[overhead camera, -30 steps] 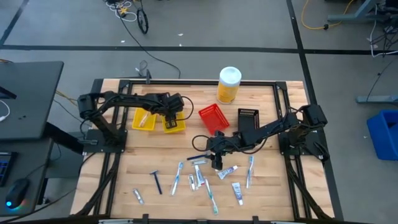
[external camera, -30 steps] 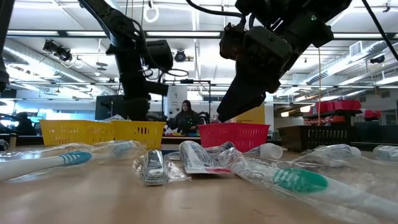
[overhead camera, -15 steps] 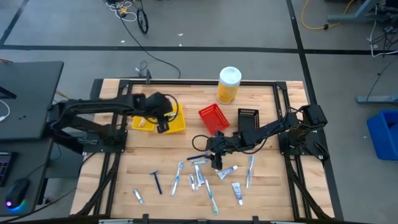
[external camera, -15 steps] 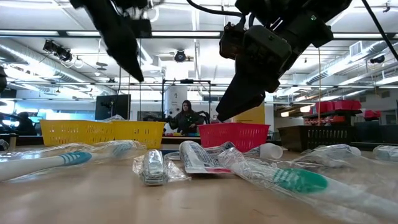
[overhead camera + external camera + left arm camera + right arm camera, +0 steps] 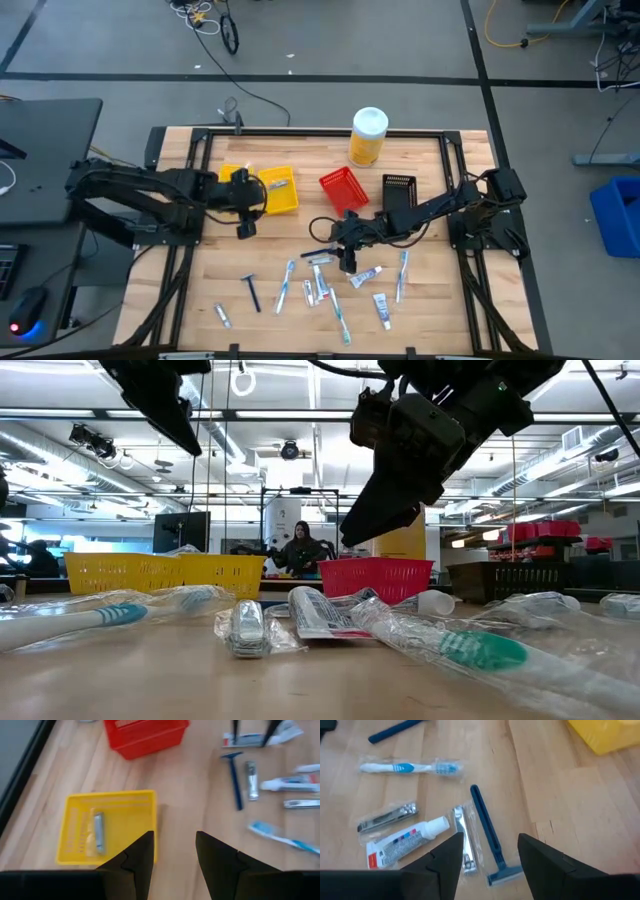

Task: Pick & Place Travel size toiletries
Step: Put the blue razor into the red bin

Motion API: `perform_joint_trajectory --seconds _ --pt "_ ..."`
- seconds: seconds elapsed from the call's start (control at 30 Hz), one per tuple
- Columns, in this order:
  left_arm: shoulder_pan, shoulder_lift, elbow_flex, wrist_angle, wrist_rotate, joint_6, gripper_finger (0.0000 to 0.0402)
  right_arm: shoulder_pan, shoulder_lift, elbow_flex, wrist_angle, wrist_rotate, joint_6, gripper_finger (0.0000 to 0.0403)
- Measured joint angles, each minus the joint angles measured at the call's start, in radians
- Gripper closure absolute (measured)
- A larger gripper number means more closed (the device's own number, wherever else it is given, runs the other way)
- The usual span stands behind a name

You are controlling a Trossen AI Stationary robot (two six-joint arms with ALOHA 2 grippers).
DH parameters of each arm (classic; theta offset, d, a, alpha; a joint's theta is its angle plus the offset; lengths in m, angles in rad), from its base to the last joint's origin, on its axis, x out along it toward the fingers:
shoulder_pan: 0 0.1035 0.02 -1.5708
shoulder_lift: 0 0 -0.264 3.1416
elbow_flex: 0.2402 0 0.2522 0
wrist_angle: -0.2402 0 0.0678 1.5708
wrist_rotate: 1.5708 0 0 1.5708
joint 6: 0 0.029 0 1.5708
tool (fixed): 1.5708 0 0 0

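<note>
I have the left gripper (image 5: 245, 228) open and empty beside the yellow bins (image 5: 278, 190), and the right gripper (image 5: 347, 262) open over a blue razor (image 5: 490, 840).

We note a pale wood-grain table (image 5: 200, 300). Yellow bins (image 5: 262, 190), a red bin (image 5: 343, 189) and a black bin (image 5: 399, 188) sit toward its far edge. The canister (image 5: 368, 136) is yellow with a white lid. Toothbrushes (image 5: 410, 768) are white and blue; the razor (image 5: 491, 839) is dark blue; the toothpaste tube (image 5: 405, 842) is white.
</note>
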Motion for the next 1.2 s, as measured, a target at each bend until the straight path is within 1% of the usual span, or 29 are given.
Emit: perform_joint_trajectory --seconds 0.1,0.13,0.33,0.4,0.5,0.63,0.73,0.83,0.9,1.0,1.13,1.2 --pt "-0.068 0.0 -0.003 0.011 -0.03 -0.039 0.0249 0.0 0.001 0.0 0.017 0.0 -0.026 0.0193" --pt "-0.092 -0.001 -0.015 0.042 -0.044 -0.048 0.0249 0.0 0.001 0.0 0.028 0.0 -0.041 0.019" --pt "-0.185 -0.006 -0.166 0.258 -0.064 -0.078 0.0249 0.0 0.005 0.0 0.083 0.0 -0.081 0.0181" --pt "-0.201 -0.006 -0.232 0.326 -0.064 -0.103 0.0249 0.0 0.005 0.0 0.083 0.0 -0.086 0.0182" --pt "-0.21 -0.006 -0.328 0.483 -0.065 -0.12 0.0249 0.0 0.014 0.0 0.093 0.0 -0.104 0.0189" --pt "-0.215 -0.006 -0.446 0.674 -0.053 -0.121 0.0249 0.0 0.062 0.0 0.123 -0.001 -0.107 0.0194" --pt "-0.215 -0.006 -0.51 0.791 -0.031 -0.121 0.0249 0.0 0.099 0.0 0.165 -0.002 -0.133 0.0189" --pt "-0.215 -0.006 -0.532 0.837 -0.031 -0.12 0.0249 -0.005 0.132 0.0 0.234 -0.008 -0.156 0.018" --pt "-0.215 -0.006 -0.537 0.855 -0.031 -0.109 0.0249 -0.01 0.149 0.001 0.251 -0.01 -0.159 0.0176" --pt "-0.215 -0.006 -0.537 0.857 -0.032 -0.1 0.0249 -0.02 0.176 0.008 0.233 -0.014 -0.158 0.0174" --pt "-0.215 -0.006 -0.537 0.86 -0.035 -0.095 0.0249 -0.034 0.208 0.051 0.23 -0.081 -0.165 0.0182" --pt "-0.214 -0.006 -0.537 0.86 -0.036 -0.096 0.0249 -0.039 0.229 0.08 0.166 -0.087 -0.18 0.0186"
